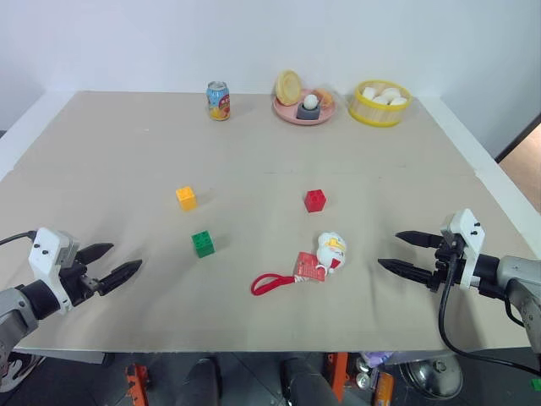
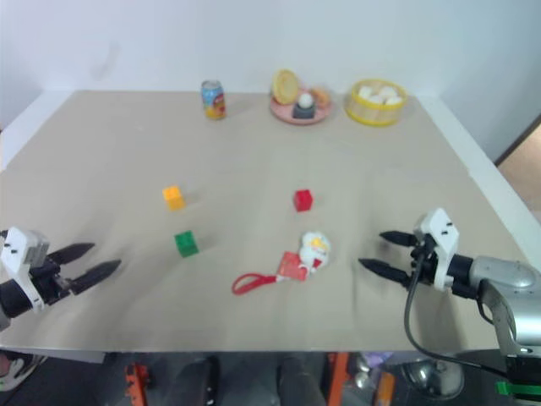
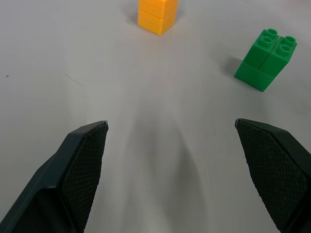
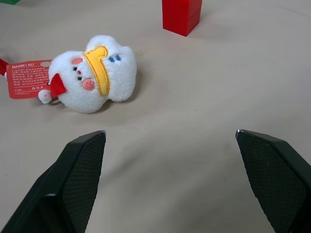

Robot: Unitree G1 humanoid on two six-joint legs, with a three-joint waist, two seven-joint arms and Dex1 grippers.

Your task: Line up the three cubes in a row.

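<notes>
Well ahead of both wide-open grippers [image 1: 114,262] [image 1: 406,252], three scattered cubes [image 1: 202,244].

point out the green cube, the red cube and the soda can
green cube [image 1: 203,244], left eye view, middle of its front face
red cube [image 1: 315,200], left eye view, centre of the block
soda can [image 1: 219,101], left eye view, middle of its printed side

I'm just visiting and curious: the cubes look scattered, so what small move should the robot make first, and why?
Probably reach the open left gripper forward to the green cube, the nearest one. The yellow-orange cube and red cube already sit roughly level across the table; green sits nearer the robot, out of line.
</notes>
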